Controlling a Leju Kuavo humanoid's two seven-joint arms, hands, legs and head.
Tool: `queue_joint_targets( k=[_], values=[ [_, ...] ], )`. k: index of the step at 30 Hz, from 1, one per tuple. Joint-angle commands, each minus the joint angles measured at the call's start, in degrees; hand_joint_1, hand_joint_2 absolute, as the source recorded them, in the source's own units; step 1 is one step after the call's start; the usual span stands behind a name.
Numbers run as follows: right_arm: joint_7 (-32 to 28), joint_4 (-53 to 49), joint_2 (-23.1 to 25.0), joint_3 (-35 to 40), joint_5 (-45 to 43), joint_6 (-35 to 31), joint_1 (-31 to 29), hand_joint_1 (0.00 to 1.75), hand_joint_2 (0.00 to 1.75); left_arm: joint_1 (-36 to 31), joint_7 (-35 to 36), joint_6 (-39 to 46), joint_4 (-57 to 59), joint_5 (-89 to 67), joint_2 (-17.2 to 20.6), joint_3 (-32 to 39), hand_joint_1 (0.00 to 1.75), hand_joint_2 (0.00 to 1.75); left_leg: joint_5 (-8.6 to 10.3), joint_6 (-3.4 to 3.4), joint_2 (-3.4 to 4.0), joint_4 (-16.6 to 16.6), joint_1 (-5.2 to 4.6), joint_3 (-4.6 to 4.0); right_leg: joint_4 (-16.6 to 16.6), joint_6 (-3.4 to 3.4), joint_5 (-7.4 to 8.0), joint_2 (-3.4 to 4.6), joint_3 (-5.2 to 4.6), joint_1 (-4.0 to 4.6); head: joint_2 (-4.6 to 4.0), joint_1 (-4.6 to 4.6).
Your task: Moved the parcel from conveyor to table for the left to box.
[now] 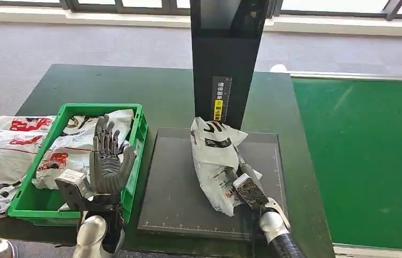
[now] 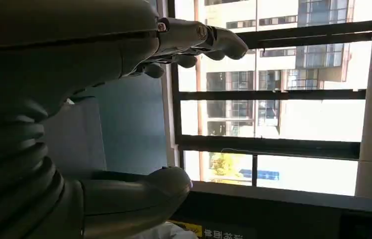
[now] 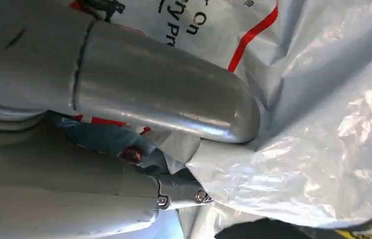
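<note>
The crumpled white plastic parcel point(image 1: 217, 161) lies on the dark grey square platform point(image 1: 172, 188) on the green desk point(image 1: 161, 91), the right hand point(image 1: 247, 188) letting go of its near end. The left hand point(image 1: 107, 158) hovers above the green plastic crate point(image 1: 134, 161), fingers point(image 1: 103, 137) spread wide, holding nothing.

We see a black upright column point(image 1: 225, 59) with a yellow label point(image 1: 219, 109) standing behind the dark platform point(image 1: 172, 188). Grey floor point(image 1: 80, 45) lies beyond.
</note>
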Motion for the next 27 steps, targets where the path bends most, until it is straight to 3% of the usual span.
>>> queue_joint_targets(
  k=[1,2,3,27],
  values=[
    [0.1,-9.3,0.8,-4.4,5.4,-25.0,2.6,0.00,0.00,-0.3,0.2,1.1,1.8,-0.9,0.0,-0.8,0.00,1.75,0.02,0.01,-0.06,-0.2,-0.04,0.12,-0.1,-0.04,-0.02,-0.14,0.15,-0.03,0.02,0.00],
    [0.1,-11.5,1.1,-4.5,7.2,-31.0,3.3,0.00,0.00,-0.1,0.2,1.5,1.6,-0.9,-0.1,-0.9,0.00,1.75,0.03,0.01,-0.04,-0.2,-0.03,0.16,-0.2,-0.05,0.00,-0.14,0.20,-0.01,0.02,0.00],
    [0.1,-11.9,1.3,-4.6,7.5,-31.9,3.5,0.00,0.00,0.0,0.2,1.6,1.5,-0.9,-0.1,-0.9,0.00,1.75,0.01,0.00,-0.05,-0.2,-0.05,0.21,-0.2,-0.07,-0.03,-0.15,0.25,-0.02,0.02,0.00],
    [0.1,-9.5,1.7,-8.9,10.5,-31.5,3.2,0.00,0.00,-0.2,0.2,2.1,2.1,-0.2,0.7,-2.1,0.00,1.75,0.00,0.00,-0.01,-0.1,-0.03,0.08,-0.1,-0.03,-0.02,-0.06,0.10,-0.02,0.02,0.00]
  ],
)
